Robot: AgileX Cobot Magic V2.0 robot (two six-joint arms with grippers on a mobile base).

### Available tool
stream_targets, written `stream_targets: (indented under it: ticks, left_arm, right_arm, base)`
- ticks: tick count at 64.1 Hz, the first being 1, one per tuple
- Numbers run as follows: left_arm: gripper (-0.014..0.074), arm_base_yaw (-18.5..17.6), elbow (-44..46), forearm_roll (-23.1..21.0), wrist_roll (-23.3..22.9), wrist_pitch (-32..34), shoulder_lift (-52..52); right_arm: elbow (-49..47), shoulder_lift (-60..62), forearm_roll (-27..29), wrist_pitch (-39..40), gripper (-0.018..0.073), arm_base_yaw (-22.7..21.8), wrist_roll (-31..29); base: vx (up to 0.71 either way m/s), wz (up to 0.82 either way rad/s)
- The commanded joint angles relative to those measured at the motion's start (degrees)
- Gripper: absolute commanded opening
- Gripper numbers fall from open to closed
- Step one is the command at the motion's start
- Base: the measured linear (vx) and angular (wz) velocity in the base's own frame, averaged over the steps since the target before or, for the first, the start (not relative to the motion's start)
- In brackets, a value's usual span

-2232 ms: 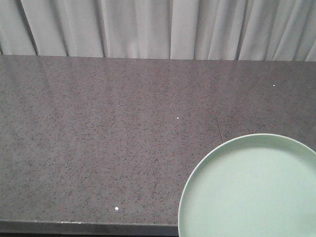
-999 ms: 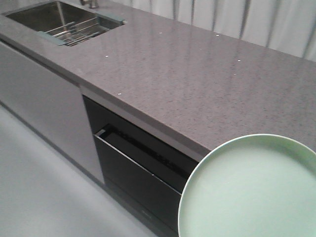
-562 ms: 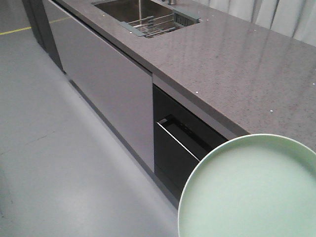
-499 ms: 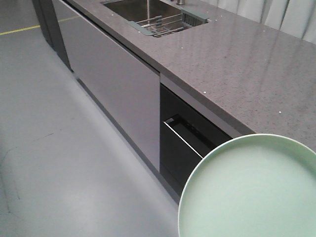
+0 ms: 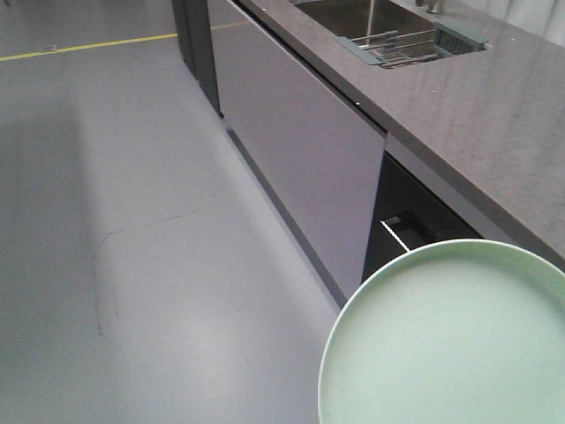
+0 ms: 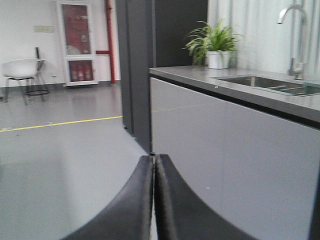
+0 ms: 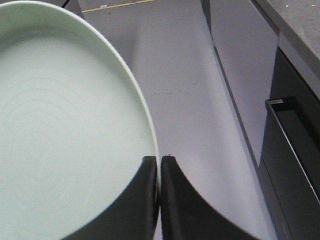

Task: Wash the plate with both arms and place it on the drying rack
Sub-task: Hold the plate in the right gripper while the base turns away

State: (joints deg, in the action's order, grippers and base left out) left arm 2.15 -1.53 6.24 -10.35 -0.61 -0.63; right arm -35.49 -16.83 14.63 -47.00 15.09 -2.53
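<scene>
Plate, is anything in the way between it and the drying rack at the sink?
Nothing visible does. The right gripper grips the plate by its rim, and only bare grey countertop stretches between the plate and the drying rack lying across the sink.

plate (image 5: 450, 344): smooth, soft sheen, faint concentric rings
table (image 5: 494, 124): speckled grey stone, polished
drying rack (image 5: 402, 53): shiny steel wire
floor (image 5: 159, 265): smooth, glossy grey
</scene>
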Motion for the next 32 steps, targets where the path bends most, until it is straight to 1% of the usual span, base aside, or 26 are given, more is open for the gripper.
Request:
stream_targets:
  ticks: [1,15,32]
  left_arm:
    - [-0.0006,0.1,-1.2,-0.2,-0.5,4.3,-0.9]
    - [-0.0006,0.1,-1.2,-0.2,-0.5,4.3,-0.9]
    - [-0.0006,0.1,-1.2,-0.2,-0.5,4.3,-0.9]
  right_arm:
    - [-1.5,-0.6,0.7,4.2,-0.0002,-0.2,0.0]
    - [-1.5,-0.6,0.7,4.2,-0.0002,-0.2,0.0]
    - [-1.5,-0.6,0.7,4.2,-0.0002,-0.2,0.0]
  base:
    - [-0.02,0.47]
    - [-0.02,0.5]
    - [0.0,0.57]
